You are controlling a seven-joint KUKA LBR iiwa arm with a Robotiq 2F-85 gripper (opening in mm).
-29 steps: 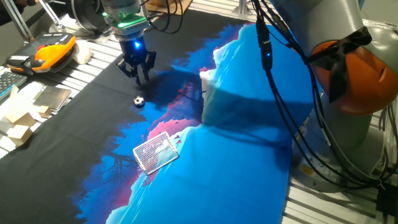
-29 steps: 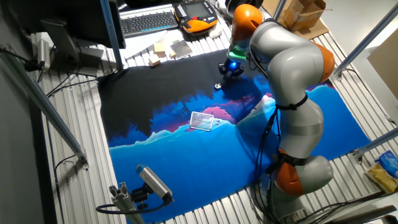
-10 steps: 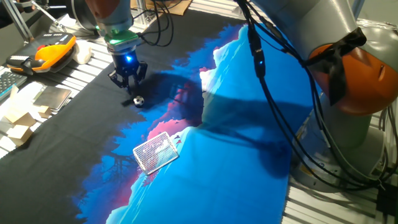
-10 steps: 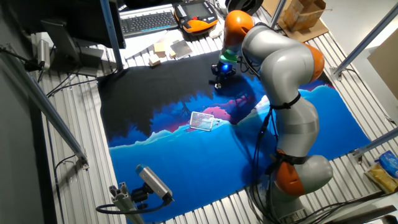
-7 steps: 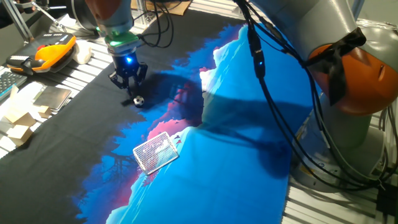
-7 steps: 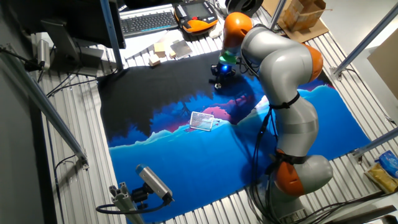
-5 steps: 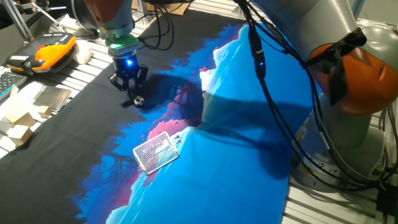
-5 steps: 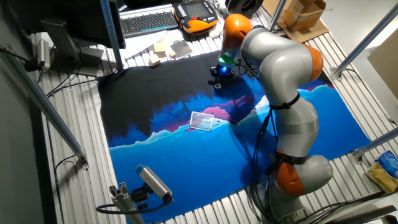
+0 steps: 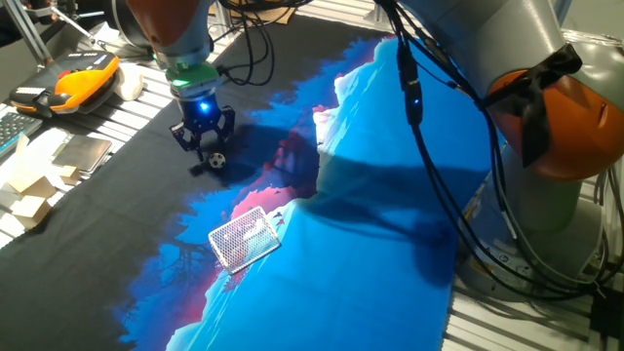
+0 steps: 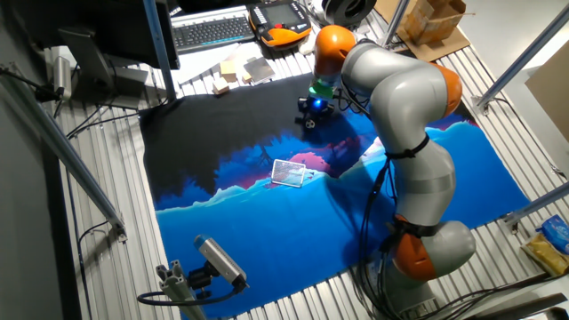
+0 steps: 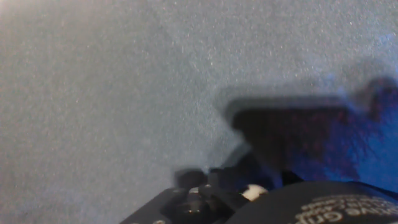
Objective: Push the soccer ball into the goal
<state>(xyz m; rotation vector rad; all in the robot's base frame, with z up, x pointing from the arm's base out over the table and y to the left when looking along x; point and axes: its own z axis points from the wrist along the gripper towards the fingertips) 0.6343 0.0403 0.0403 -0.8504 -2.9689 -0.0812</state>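
Pressing the black two-finger gripper (image 9: 203, 146) (fingers spread) beside the tiny black-and-white soccer ball (image 9: 216, 161), we risk glancing it wide of the white mesh toy goal (image 9: 244, 237).

In the hand view, the soccer ball (image 11: 252, 192) shows only as a blurred sliver at six o'clock; the gripper (image 9: 204, 151) fingers seem open, but it's too small to tell.

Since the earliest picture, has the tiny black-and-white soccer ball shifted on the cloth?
No. The tiny black-and-white soccer ball sits equally far from the white mesh goal; only the gripper closed in on it.
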